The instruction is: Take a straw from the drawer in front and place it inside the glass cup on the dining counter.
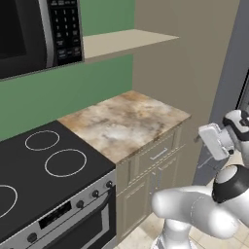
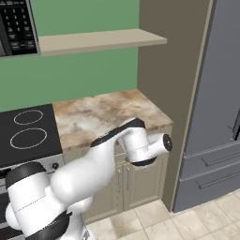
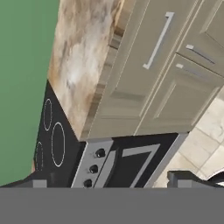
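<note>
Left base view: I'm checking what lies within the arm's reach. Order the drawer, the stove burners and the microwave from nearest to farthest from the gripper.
1. The drawer, closed, just left of the gripper, under the marbled worktop.
2. The stove burners, farther left on the black cooktop.
3. The microwave, farthest, high at the upper left.

You see a worktop [image 1: 124, 124] of mottled beige-brown stone, smooth and dull. The drawer [image 1: 154, 153] front is matt beige paint with a brushed metal handle [image 3: 158, 40]. The cooktop [image 1: 39, 168] is black glass, the arm [image 2: 89, 171] glossy white plastic.
</note>
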Available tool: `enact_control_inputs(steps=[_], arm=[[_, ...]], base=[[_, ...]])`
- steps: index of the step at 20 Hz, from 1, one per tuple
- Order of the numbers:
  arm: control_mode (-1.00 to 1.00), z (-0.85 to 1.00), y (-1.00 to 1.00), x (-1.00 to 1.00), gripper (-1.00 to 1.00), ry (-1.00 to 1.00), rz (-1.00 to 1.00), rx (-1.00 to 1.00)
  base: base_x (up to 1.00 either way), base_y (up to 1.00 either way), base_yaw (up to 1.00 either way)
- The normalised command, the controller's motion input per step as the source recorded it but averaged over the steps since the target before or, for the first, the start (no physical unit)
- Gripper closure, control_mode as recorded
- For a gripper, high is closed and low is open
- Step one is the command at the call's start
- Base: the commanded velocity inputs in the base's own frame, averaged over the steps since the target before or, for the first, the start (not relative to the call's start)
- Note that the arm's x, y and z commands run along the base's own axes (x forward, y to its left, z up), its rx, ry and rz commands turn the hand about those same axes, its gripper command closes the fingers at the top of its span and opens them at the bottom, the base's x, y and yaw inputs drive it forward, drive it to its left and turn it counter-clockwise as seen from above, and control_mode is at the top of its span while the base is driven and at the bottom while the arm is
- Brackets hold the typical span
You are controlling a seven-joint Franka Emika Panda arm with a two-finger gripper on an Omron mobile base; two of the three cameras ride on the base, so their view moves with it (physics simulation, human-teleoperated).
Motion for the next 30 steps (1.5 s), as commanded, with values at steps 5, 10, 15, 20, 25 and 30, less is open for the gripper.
enact_control_inputs(steps=[5,10,15,20,25,30], arm=[[-1.0,-0.44,-0.02,0.27,-1.0,-0.06,-0.02,0.17],[-1.0,-0.44,0.0,0.38,-1.0,-0.08,-0.03,0.12],[-1.0,-0.38,0.0,0.43,-1.0,-0.11,-0.05,0.07],[-1.0,-0.34,0.0,0.43,-1.0,-0.05,-0.04,0.07],[-1.0,-0.36,0.0,0.32,-1.0,-0.05,-0.03,0.05],[-1.0,-0.38,0.0,0.27,-1.0,-0.03,-0.01,0.05]], base=[[0.0,0.0,0.0],[0.0,0.0,0.0],[0.0,0.0,0.0],[0.0,0.0,0.0],[0.0,0.0,0.0],[0.0,0.0,0.0]])
